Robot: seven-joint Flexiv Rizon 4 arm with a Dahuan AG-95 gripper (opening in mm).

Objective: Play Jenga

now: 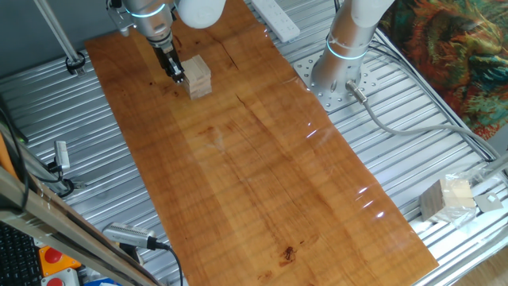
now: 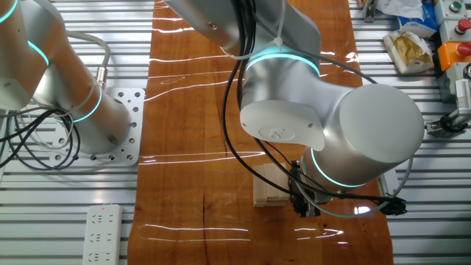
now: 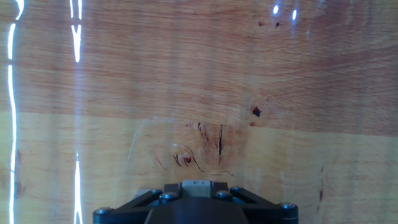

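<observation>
The Jenga stack [image 1: 200, 76] of pale wood blocks stands at the far end of the wooden board [image 1: 262, 167]. In the other fixed view the stack [image 2: 266, 184] is partly hidden by my arm. My gripper [image 1: 178, 73] points down right beside the stack's left side, touching or nearly touching it. It holds nothing at its fingertips. In the hand view a small pale part of the gripper sits between the dark fingers [image 3: 163, 196] at the bottom edge, with bare board beyond. The gripper [image 2: 302, 203] is partly hidden in the other fixed view.
A second arm's base [image 1: 341, 75] stands right of the board. A white power strip [image 1: 276, 17] lies at the far end. A pale beige-and-grey cube-like lump [image 1: 446, 199] sits off the board at the right. Cables run along the metal table.
</observation>
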